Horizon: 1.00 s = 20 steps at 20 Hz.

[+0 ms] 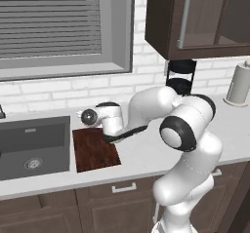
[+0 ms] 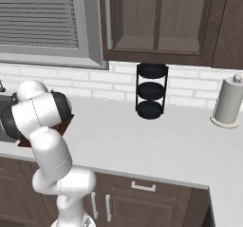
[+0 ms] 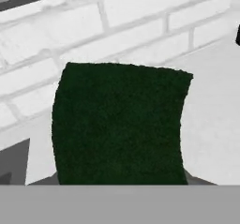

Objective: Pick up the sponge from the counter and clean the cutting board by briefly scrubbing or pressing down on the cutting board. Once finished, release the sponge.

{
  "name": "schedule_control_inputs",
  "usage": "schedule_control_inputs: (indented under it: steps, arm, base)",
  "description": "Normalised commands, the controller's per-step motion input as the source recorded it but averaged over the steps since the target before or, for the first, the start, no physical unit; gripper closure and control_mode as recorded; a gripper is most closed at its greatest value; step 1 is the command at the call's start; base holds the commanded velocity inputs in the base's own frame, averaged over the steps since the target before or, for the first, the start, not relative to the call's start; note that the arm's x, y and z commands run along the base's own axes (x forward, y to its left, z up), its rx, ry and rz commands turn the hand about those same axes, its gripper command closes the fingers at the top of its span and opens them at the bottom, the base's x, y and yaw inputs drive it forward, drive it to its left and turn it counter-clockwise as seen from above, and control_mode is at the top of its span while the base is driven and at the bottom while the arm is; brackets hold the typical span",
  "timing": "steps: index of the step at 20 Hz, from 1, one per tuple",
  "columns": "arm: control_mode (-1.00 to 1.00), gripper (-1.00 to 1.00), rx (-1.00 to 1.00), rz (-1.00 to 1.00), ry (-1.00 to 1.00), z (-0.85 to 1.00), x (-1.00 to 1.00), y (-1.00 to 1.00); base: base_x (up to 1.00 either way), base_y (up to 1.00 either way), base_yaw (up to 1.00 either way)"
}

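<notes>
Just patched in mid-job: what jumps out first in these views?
The white arm dominates, folded over the counter with its hand reaching left above the cutting board beside the sink. In the hand view, the dark green sponge looms large right at the gripper, with the brick wall behind it. A black three-tier rack and a paper towel roll stand at the back wall.

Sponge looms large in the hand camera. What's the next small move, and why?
Probably turn the hand down toward the cutting board first. The sponge is already gripped in the hand. The hand hangs low by the cutting board, so scrubbing could follow.
</notes>
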Motion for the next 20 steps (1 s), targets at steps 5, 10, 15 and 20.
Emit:
schedule_control_inputs:
  steps: [5,10,15,20]
  arm:
    - [-1.0,1.0,0.42,-0.36,0.54,0.46,0.0,0.0]
    - [-1.0,1.0,0.35,-0.35,0.49,0.25,0.0,0.0]
    - [-1.0,1.0,0.31,-0.04,0.41,-0.14,0.01,-0.01]
    - [-1.0,1.0,0.41,-0.18,0.19,-0.52,0.0,0.0]
  base:
    - [0.0,0.0,0.0]
    - [0.0,0.0,0.0]
    - [0.0,0.0,0.0]
    - [0.0,0.0,0.0]
